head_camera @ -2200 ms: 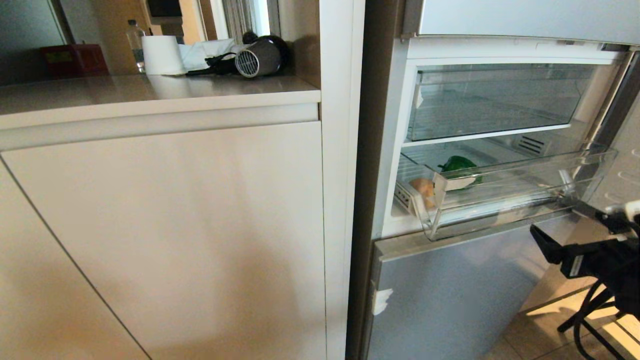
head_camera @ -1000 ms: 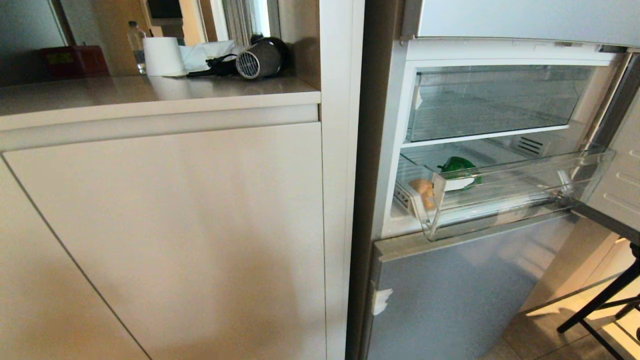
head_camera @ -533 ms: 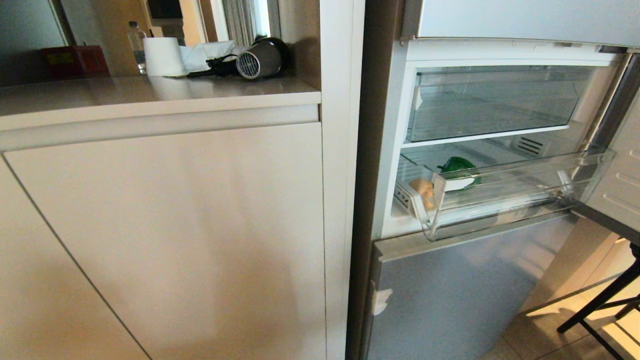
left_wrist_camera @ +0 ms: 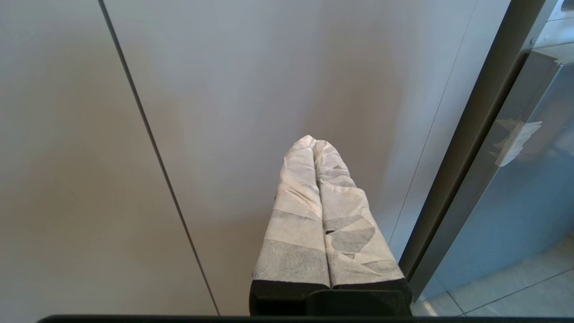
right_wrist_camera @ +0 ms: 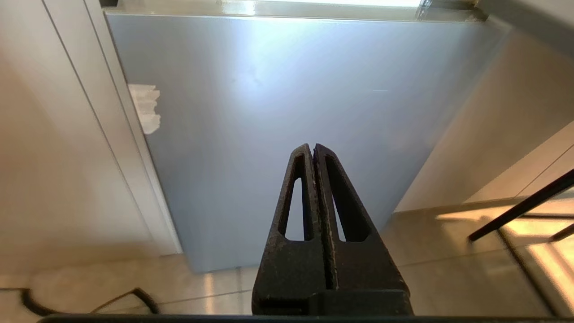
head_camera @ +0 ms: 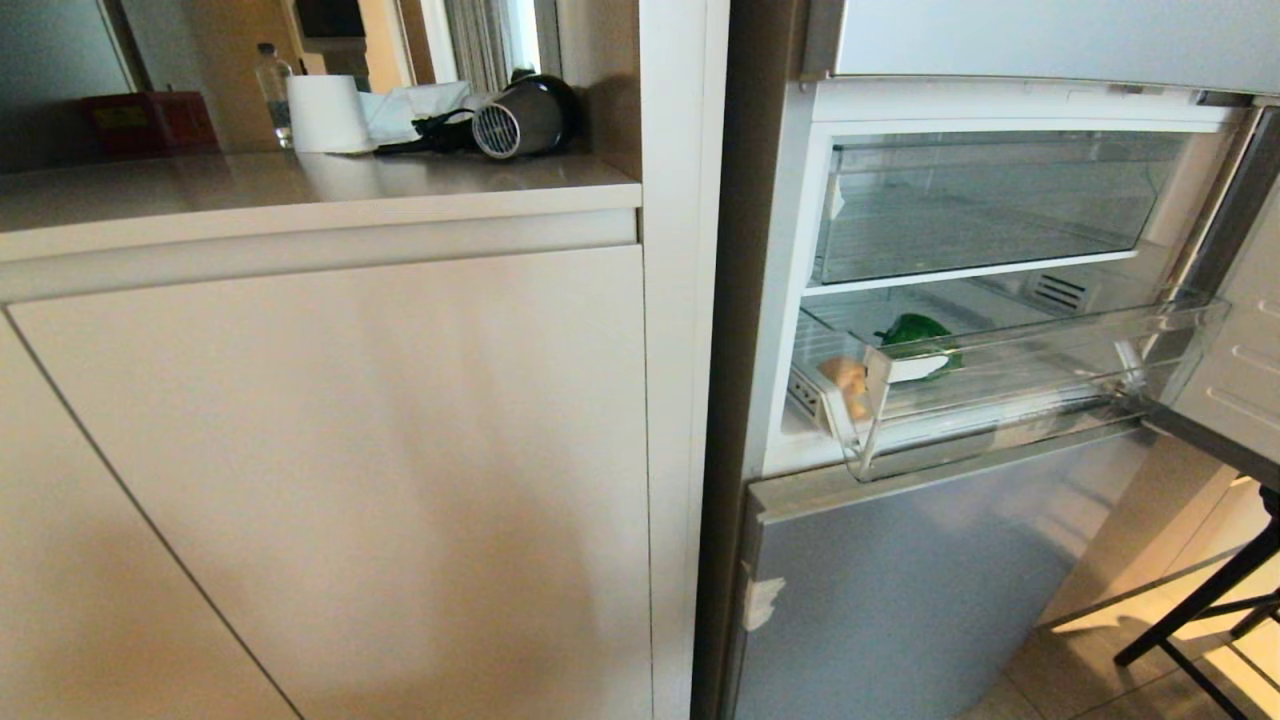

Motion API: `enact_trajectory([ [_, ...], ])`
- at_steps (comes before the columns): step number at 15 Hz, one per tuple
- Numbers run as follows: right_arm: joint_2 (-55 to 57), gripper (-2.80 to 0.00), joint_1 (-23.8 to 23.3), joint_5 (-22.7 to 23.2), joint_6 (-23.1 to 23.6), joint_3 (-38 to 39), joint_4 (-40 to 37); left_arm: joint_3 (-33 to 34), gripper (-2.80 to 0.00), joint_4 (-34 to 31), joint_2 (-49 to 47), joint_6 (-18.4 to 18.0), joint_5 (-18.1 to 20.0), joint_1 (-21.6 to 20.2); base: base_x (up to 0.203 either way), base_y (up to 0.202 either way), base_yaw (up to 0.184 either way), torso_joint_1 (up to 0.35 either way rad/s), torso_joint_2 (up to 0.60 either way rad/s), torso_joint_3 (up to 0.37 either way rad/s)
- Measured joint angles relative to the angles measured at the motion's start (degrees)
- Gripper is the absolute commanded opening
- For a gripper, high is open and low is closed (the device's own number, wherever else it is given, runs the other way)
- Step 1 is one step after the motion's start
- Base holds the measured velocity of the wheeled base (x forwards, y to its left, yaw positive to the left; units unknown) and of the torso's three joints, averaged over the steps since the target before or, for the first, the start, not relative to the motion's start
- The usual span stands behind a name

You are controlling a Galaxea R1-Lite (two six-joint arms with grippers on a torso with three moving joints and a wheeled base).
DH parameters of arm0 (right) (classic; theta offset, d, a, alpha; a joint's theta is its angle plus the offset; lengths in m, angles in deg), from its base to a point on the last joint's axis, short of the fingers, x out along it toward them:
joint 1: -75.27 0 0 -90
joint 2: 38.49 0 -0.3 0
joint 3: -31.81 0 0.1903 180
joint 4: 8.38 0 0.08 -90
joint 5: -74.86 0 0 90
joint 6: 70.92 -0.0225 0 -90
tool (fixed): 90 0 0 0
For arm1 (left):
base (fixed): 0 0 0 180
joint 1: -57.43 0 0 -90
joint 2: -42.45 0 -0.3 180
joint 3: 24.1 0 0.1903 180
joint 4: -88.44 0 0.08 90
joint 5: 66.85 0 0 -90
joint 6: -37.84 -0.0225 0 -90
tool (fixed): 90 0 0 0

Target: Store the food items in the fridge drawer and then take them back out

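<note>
The fridge drawer (head_camera: 1010, 385) is seen pulled out from the open silver-blue fridge (head_camera: 900, 590), on the right of the scene, below a clear upper compartment (head_camera: 985, 205). Inside the drawer, toward its left end, the green bell pepper (head_camera: 915, 335) is lodged further back and the tan potato (head_camera: 848, 382) nearer the front corner, to the left of the pepper; contact between the two cannot be judged.

The right gripper (right_wrist_camera: 313, 150) is held low before the fridge's lower door (right_wrist_camera: 287, 125), black fingers (right_wrist_camera: 298, 202) pressed together, nothing pinched. The left gripper (left_wrist_camera: 313, 141) is parked facing the beige cabinet doors (left_wrist_camera: 233, 98), tape-wrapped fingers (left_wrist_camera: 296, 215) likewise pressed together and empty.

On the counter (head_camera: 300, 185) far left, a hair dryer (head_camera: 520, 115), a white roll (head_camera: 325, 112), a water bottle (head_camera: 268, 85) and a red box (head_camera: 150, 120) are noted.
</note>
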Motion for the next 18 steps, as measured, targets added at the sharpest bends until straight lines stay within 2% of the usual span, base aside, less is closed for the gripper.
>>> enact_trajectory([
  [11,-2.33,-2.8,-0.15,0.06,-0.54,-0.17,-0.64,0.0,-2.8,0.0,0.0,0.0,0.0,0.0,0.0,0.0,0.0,0.002,0.0,-0.004],
  [18,-2.34,-2.8,-0.15,0.22,-0.33,-0.19,-0.66,0.0,-2.8,0.0,0.0,0.0,0.01,0.0,0.0,0.0,0.0,0.145,-0.43,-0.294],
])
